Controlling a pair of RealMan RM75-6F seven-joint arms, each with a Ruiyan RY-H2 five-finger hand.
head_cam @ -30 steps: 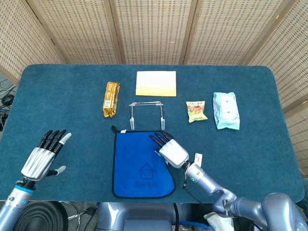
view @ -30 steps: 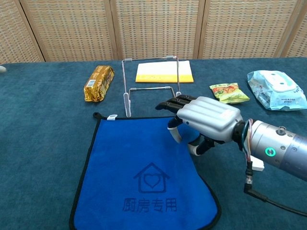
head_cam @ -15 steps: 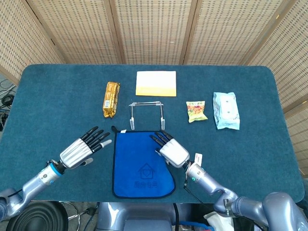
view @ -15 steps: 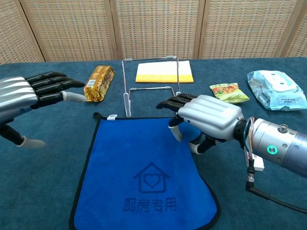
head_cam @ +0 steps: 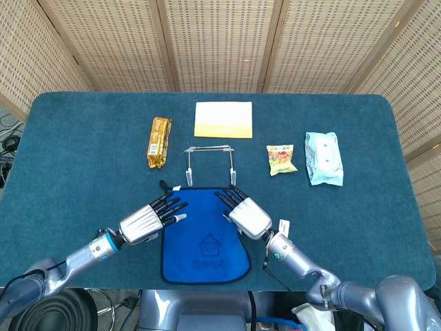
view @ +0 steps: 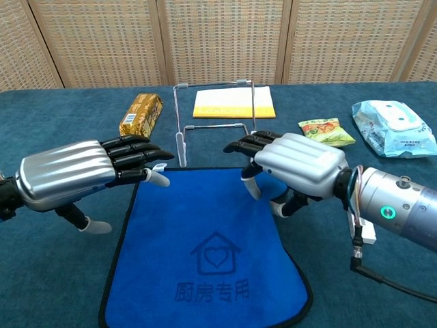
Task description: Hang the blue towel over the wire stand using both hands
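Fingers of left hand [view: 68,176]: spread, empty, tips over the left top corner of the flat blue cloth towel [view: 205,253]; palm down, now arrived from the far left. Right hand [view: 293,166]: fingers loosely splayed over the towel's right top edge, unchanged. Bent silver wire stand [view: 215,119]: upright just behind.

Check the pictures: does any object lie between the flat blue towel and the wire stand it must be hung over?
Nothing visible does. The blue cloth towel lies flat directly in front of the thin metal wire stand, with only bare tabletop between them. The gold snack bar sits off to one side, clear of that path.
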